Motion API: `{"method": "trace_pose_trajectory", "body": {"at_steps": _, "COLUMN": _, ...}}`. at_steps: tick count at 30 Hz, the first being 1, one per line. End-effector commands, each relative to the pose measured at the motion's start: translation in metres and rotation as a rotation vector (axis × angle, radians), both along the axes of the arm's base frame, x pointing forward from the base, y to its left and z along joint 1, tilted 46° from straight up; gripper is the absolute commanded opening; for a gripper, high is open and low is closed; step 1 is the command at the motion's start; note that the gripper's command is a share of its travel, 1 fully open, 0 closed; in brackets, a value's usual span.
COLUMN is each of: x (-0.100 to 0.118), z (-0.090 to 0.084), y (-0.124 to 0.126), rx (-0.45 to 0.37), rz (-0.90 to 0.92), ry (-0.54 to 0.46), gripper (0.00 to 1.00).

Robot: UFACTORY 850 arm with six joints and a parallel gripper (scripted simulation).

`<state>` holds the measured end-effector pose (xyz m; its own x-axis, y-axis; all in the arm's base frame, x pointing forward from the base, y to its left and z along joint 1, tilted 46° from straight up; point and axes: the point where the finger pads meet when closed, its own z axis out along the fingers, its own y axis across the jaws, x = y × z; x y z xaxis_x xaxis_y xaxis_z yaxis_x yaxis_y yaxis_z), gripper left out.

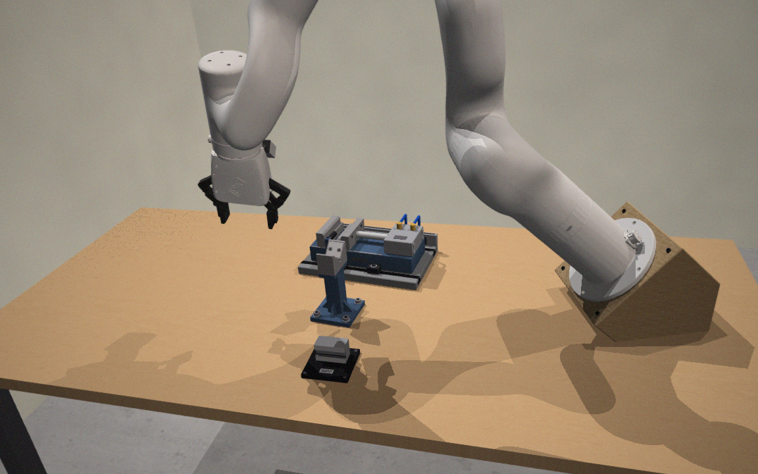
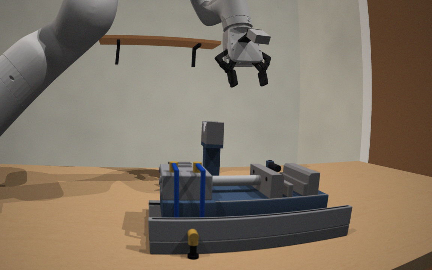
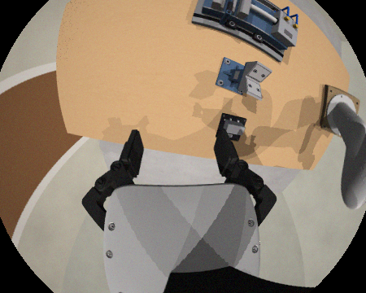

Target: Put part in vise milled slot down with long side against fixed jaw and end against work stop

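Note:
The part [image 1: 332, 347], a small grey block, lies on the black infeed plate [image 1: 330, 365] near the table's front edge; it also shows in the wrist view [image 3: 234, 127], partly behind a finger. The vise [image 1: 370, 250] stands at mid-table with its jaws open; in the exterior view the jaws [image 2: 284, 181] are at its right end and the air cylinder [image 2: 182, 186] at its left. The V-block [image 1: 332, 259] sits on a blue post between vise and plate. My gripper [image 1: 246, 222] is open and empty, pointing down, high above the table, left of the vise and far from the part.
The arm's wooden wedge base [image 1: 647, 282] stands at the table's right. A yellow-topped knob [image 2: 193, 241] sits in front of the vise's grey rail. A wall shelf [image 2: 158, 41] hangs behind the gripper.

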<state>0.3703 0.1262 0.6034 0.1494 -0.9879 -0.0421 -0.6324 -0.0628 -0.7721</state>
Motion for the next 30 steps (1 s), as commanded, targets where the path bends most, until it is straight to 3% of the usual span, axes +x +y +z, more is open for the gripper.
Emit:
{"method": "trace_pose_trajectory", "body": {"at_steps": 1, "x": -0.03, "z": -0.015, "y": 0.022, "rx": 0.054, "rz": 0.02, "ry": 0.0, "gripper": 1.0}}
{"method": "trace_pose_trajectory", "body": {"at_steps": 5, "x": -0.052, "z": -0.035, "y": 0.035, "rx": 0.087, "rz": 0.041, "ry": 0.034, "gripper": 1.0}}
{"method": "trace_pose_trajectory", "body": {"at_steps": 9, "x": -0.058, "z": -0.041, "y": 0.039, "rx": 0.096, "rz": 0.048, "ry": 0.044, "gripper": 1.0}}
{"method": "trace_pose_trajectory", "body": {"at_steps": 19, "x": -0.104, "z": -0.087, "y": 0.06, "rx": 0.155, "rz": 0.091, "ry": 0.12, "gripper": 1.0}}
{"method": "trace_pose_trajectory", "body": {"at_steps": 30, "x": -0.12, "z": -0.104, "y": 0.066, "rx": 0.173, "rz": 0.104, "ry": 0.148, "gripper": 1.0}}
